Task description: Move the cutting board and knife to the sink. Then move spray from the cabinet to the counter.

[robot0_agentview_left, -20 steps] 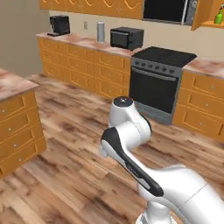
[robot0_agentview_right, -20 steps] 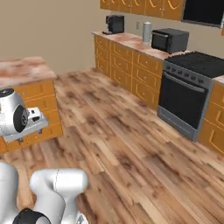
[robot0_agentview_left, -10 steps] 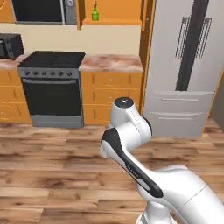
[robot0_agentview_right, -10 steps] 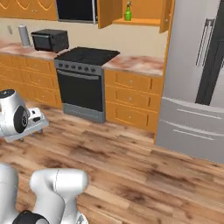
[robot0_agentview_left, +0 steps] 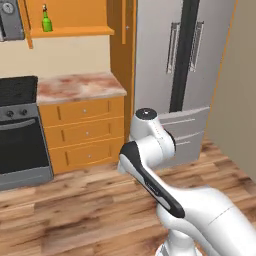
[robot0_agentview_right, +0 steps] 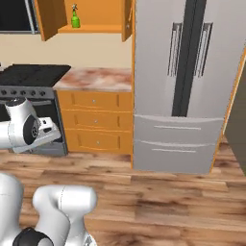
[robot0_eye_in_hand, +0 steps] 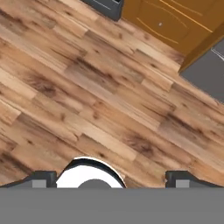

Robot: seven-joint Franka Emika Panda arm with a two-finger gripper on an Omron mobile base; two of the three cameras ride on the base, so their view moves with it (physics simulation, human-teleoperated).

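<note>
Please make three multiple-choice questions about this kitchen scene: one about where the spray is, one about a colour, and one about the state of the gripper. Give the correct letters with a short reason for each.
1. Where is the spray?
A. On the counter
B. On the shelf of the open cabinet
C. On the floor

2. What colour is the body of the spray bottle?
A. Green
B. Blue
C. Yellow

3. What is the state of the gripper?
A. Shut on the spray
B. Shut on a knife
C. Open and holding nothing

Answers:
1. B: the right base view shows the bottle standing inside the cabinet, whose doors are swung open, above the counter.
2. A: the bottle is green in both base views.
3. C: in the hand view the two finger tips stand far apart, with nothing held between them.
</note>
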